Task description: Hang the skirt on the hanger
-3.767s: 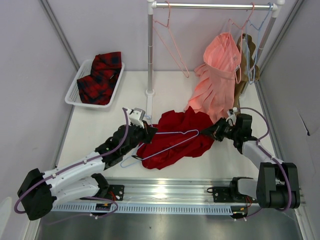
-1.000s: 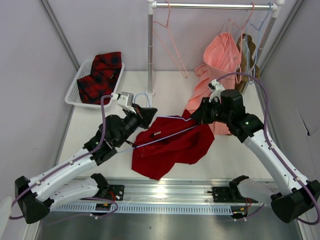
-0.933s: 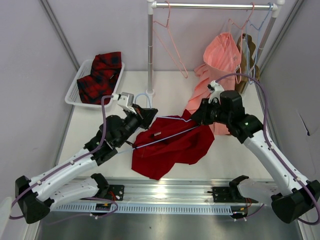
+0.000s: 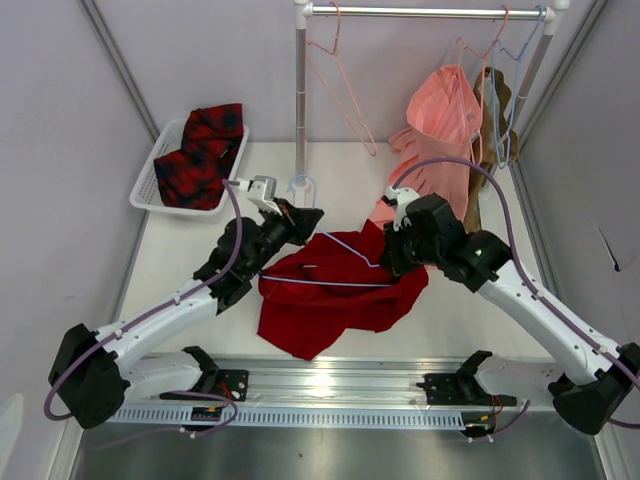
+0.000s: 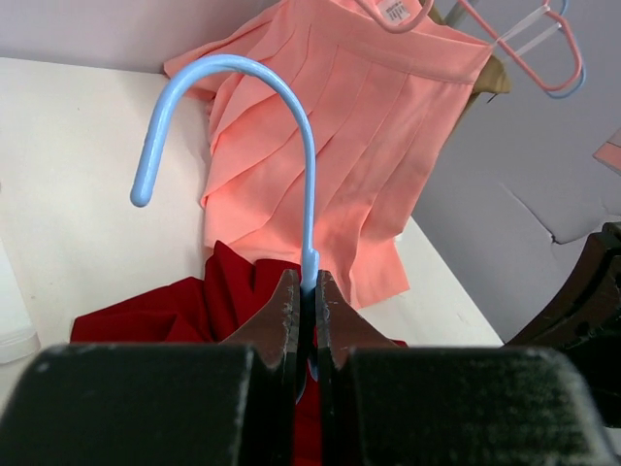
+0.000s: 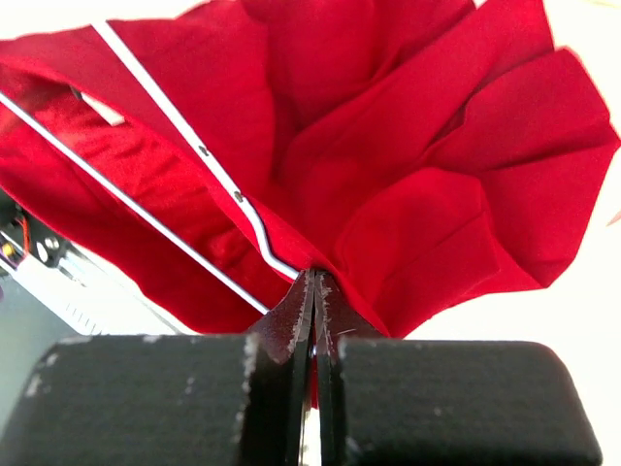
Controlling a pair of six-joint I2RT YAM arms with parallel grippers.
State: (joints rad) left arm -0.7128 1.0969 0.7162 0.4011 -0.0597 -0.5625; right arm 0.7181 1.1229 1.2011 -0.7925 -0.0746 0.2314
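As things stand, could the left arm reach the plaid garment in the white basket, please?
Probably, but not to grasp it. Nothing stands between the left gripper and the plaid garment in the basket, yet its jaws are shut on the hanger below the hook.

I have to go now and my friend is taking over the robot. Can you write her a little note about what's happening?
Left claw: shut on the hanger, just below its hook.
Right claw: shut on the skirt, where the hanger's wire end meets the cloth.
Where: the skirt is bunched at the middle of the table, with the hanger's wires lying across it.
Done: both things are gripped and brought together.
Left: the skirt does not look hung on the hanger yet, so it has to be worked on.
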